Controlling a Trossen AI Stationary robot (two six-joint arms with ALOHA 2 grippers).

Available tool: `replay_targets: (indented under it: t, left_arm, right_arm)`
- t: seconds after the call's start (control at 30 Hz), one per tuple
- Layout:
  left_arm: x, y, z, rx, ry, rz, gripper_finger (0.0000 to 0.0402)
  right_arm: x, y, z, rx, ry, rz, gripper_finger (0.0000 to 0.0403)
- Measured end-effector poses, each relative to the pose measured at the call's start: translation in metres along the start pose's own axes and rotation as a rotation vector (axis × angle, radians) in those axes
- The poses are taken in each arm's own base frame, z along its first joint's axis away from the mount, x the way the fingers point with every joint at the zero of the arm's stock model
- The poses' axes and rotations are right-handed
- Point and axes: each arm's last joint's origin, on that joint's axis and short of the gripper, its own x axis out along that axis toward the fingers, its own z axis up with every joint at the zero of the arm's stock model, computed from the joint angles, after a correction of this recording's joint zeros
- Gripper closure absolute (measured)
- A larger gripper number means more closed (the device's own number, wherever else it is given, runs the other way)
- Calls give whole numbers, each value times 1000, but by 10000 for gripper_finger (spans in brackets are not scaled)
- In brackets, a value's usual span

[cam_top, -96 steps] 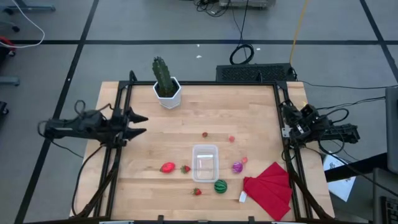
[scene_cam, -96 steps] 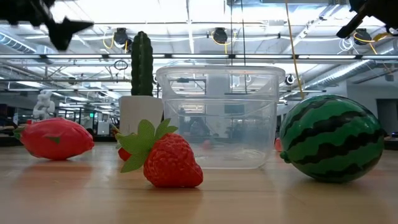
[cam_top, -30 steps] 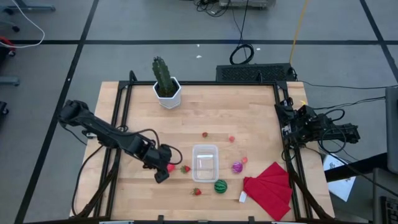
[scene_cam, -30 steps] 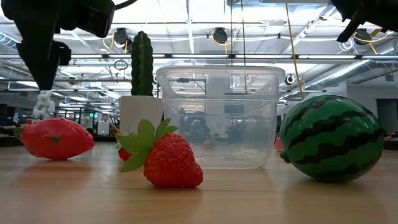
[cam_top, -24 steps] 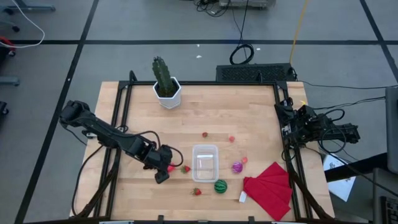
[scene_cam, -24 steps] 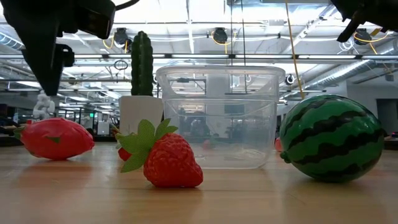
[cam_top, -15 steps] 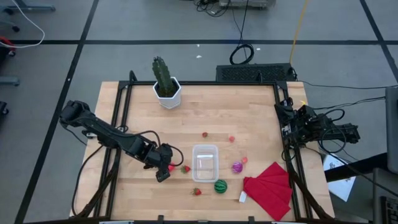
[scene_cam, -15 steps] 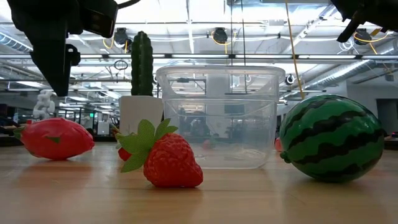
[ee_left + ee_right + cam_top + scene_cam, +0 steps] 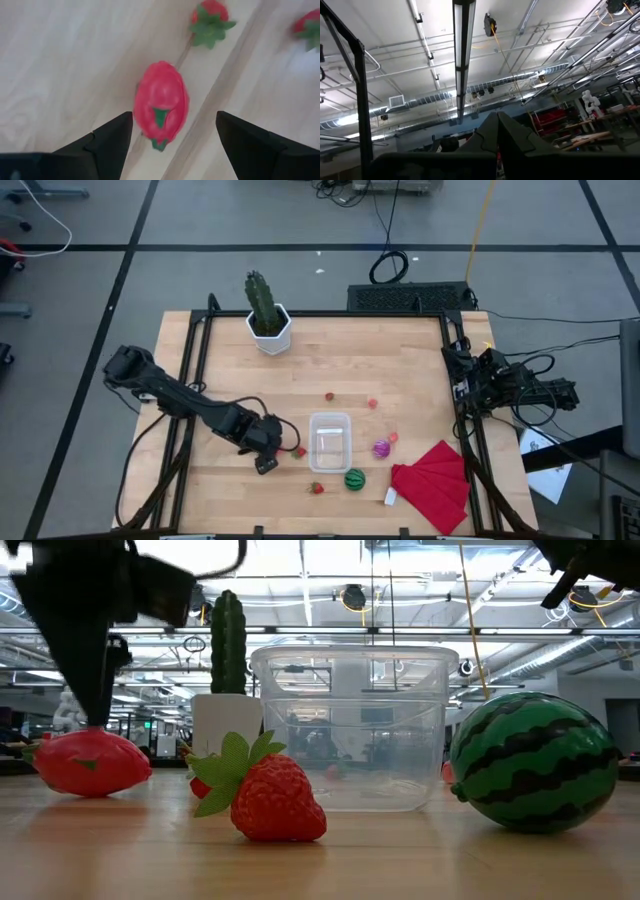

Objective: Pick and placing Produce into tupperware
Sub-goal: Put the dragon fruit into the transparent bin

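The left gripper [image 9: 170, 132] hangs with its jaws spread either side of a red fruit [image 9: 161, 102] on the counter [image 9: 390, 350], not yet clenched. The tub [image 9: 329, 439] is empty (every piece remains outside). The right gripper [image 9: 497, 131] waits clenched at the counter's edge.

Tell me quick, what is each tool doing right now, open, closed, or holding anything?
Left tool: open, straddling the big red strawberry-like piece, not gripping it yet.
Right tool: closed, empty, parked at the table's right edge.
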Motion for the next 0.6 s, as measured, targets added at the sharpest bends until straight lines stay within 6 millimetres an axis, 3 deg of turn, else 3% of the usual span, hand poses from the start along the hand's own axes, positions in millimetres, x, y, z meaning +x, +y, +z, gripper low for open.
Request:
replay_targets:
  t: [0.27,0.6]
  left_arm:
    - [23,-1,0,6,59,45,110]
    - [38,-6,4,35,50,36,110]
  right_arm:
    - [0,0,1,32,-6,1,403]
    - [0,0,1,46,-6,1,403]
